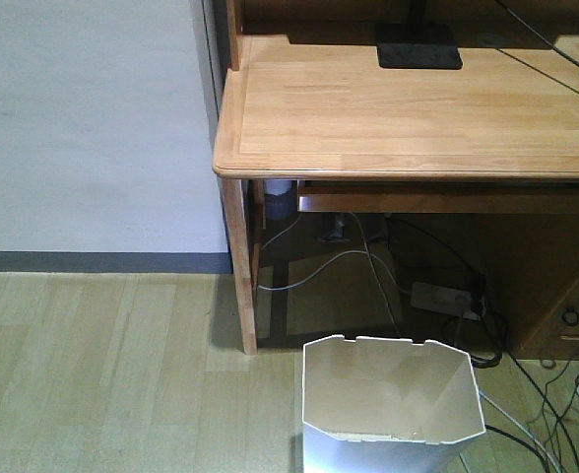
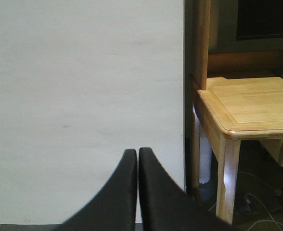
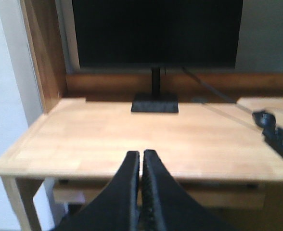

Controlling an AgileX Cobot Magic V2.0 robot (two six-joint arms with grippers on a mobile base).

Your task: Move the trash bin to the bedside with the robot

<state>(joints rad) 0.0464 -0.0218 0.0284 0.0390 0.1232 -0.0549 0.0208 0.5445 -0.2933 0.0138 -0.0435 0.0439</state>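
While the left gripper and the right gripper sit clenched on nothing, the trash bin stands upright at the bottom of the front view, right of centre.
A white wall fills the left of that frame. The wooden desk takes the upper right, with cables beneath it. The bin rests on the floor near the desk's front leg, not touching it. The left gripper faces the wall, and the right gripper faces the monitor.
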